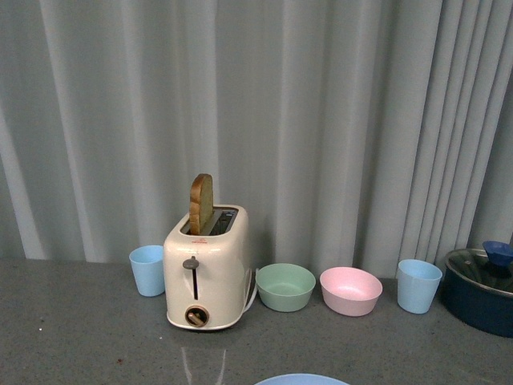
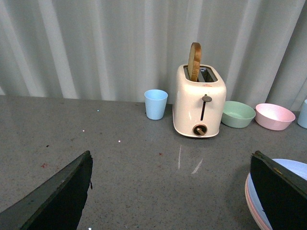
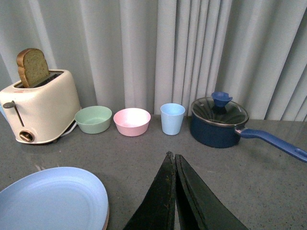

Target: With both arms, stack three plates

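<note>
A grey speckled table [image 1: 80,337] runs back to a wall of pale pleated curtain [image 1: 321,120], and along its far edge stands a row of kitchenware: a blue cup [image 1: 147,269], a cream toaster [image 1: 207,269] with a slice of bread [image 1: 200,203] upright in one slot, a green bowl [image 1: 285,286], a pink bowl [image 1: 350,290], a second blue cup [image 1: 418,285] and a dark blue lidded pot [image 1: 481,289] whose long handle shows only in the right wrist view. The plates [image 3: 53,201] sit stacked near the table's front edge, nearer than the toaster; a light blue plate is on top with a pink rim just beneath it, and a third plate cannot be made out. The front view catches only a sliver of the blue rim, and both wrist views cut the stack off. The left tool [image 2: 172,191] is spread wide over bare table, its two dark fingers at opposite sides of the view, one overlapping the stack's edge. The right tool [image 3: 174,191] has its fingers pressed together, holding nothing, just beside the stack. Faint streaks of glare mark the table in front of the toaster.
</note>
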Controlling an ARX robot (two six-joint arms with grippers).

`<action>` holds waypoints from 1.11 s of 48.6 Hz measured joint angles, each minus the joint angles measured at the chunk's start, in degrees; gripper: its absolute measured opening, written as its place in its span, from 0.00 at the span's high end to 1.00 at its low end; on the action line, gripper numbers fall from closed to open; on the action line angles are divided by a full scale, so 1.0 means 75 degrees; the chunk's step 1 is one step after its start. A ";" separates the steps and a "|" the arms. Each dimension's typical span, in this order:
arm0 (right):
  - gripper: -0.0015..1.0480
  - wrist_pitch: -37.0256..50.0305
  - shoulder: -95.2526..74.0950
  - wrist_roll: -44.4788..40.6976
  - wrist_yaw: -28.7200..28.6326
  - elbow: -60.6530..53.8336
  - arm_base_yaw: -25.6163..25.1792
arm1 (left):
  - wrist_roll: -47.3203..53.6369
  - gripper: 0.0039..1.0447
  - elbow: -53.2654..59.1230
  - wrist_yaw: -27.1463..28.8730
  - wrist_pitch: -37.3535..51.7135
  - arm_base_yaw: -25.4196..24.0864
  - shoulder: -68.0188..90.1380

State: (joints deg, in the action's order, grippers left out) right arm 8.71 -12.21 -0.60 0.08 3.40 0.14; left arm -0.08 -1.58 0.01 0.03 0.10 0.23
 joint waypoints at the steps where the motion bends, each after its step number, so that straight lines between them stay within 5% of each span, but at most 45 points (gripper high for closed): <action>1: 0.97 -0.0017 0.0032 0.0000 0.0000 -0.0020 0.0000 | 0.0000 0.06 0.0000 0.0000 0.0000 0.0000 0.0000; 12: 0.97 -0.1157 0.1172 0.0000 -0.0012 -0.0178 -0.0009 | 0.0000 0.06 0.0000 0.0000 0.0000 0.0000 0.0000; 37: 0.96 -0.1169 0.1594 -0.0006 -0.0020 -0.0405 -0.0009 | 0.0000 0.06 0.0000 -0.0003 0.0000 0.0000 -0.0003; 54: 0.31 -0.1169 0.1594 0.0000 -0.0020 -0.0405 -0.0009 | 0.0000 0.06 0.0000 -0.0003 0.0000 0.0000 -0.0003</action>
State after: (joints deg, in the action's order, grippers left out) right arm -0.05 -0.25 -0.60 -0.08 0.36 0.08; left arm -0.08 -1.58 -0.01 0.03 0.10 0.21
